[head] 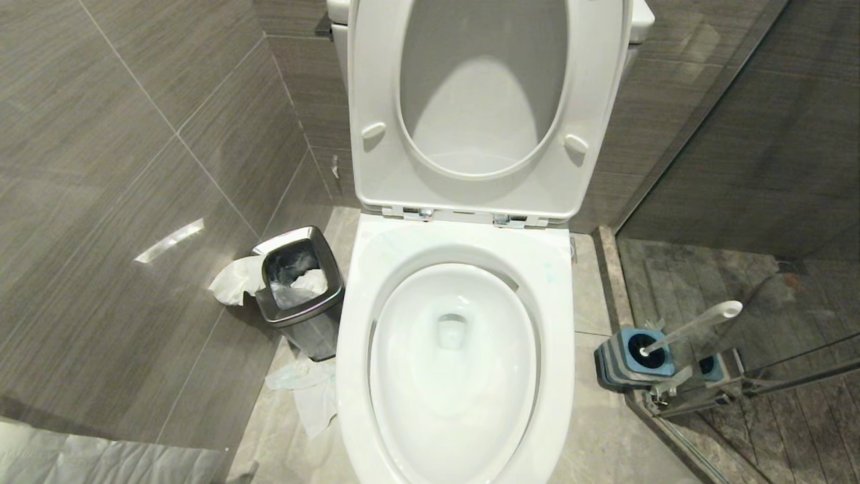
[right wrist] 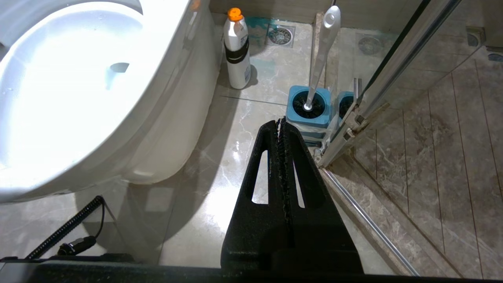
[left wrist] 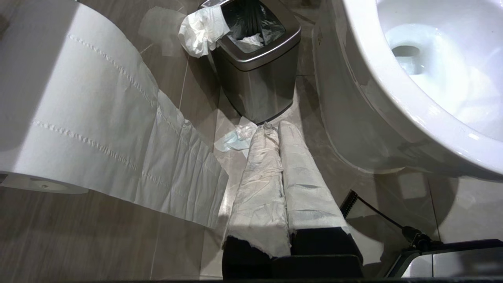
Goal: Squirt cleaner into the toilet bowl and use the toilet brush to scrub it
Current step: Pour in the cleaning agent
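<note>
The toilet bowl (head: 353,349) stands in the middle with its seat and lid raised; faint turquoise specks of cleaner (head: 547,269) mark its back rim. To its right the toilet brush (head: 692,326) sits head-down in its blue-and-grey holder (head: 631,359), its white handle leaning against the glass door. My left gripper (left wrist: 275,125), fingers wrapped in white paper, hangs shut and empty over the floor left of the toilet bowl (left wrist: 365,78). My right gripper (right wrist: 281,120) is shut and empty, low over the floor just short of the toilet brush (right wrist: 320,59). Neither gripper shows in the head view.
A white bottle with an orange cap (right wrist: 237,47) stands by the toilet base, near a floor drain (right wrist: 279,35). A steel waste bin (head: 299,296) with tissue, crumpled tissue on the floor (head: 309,390) and a hanging toilet paper roll (left wrist: 78,110) are at the left. A glass shower door (head: 739,202) bounds the right.
</note>
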Robot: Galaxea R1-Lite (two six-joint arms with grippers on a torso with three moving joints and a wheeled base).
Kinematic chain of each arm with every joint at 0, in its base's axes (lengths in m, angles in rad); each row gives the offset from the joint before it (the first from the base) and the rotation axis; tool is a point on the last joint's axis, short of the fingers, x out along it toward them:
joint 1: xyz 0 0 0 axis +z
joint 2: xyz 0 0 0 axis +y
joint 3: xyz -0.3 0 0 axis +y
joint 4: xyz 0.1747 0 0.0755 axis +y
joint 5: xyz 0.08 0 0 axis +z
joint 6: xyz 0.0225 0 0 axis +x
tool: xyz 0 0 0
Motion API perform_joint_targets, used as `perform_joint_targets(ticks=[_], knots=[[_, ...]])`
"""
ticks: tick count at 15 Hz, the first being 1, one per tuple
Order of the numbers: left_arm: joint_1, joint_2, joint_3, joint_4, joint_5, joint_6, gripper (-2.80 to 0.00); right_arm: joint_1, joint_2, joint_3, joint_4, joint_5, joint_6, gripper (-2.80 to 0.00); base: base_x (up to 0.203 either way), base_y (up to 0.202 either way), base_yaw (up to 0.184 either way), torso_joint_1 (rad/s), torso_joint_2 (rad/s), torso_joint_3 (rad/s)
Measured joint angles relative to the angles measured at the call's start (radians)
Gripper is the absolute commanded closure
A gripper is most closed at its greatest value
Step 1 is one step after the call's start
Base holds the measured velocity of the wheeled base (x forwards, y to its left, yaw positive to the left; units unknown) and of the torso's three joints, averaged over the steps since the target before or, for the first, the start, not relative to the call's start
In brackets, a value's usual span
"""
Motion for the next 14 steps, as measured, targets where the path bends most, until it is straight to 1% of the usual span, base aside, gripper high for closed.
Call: perform_joint_targets(ticks=[3, 14], knots=[[0.0, 0.0, 0.0, 0.0, 0.003, -0.017, 0.0, 0.0, 0.0, 0.0, 0.0, 0.0, 0.0, 0.0, 0.0, 0.0, 0.0, 0.0, 0.0, 0.0], [0.0, 0.0, 0.0, 0.0, 0.003, -0.017, 0.0, 0.0, 0.0, 0.0, 0.0, 0.0, 0.0, 0.0, 0.0, 0.0, 0.0, 0.0, 0.0, 0.0]])
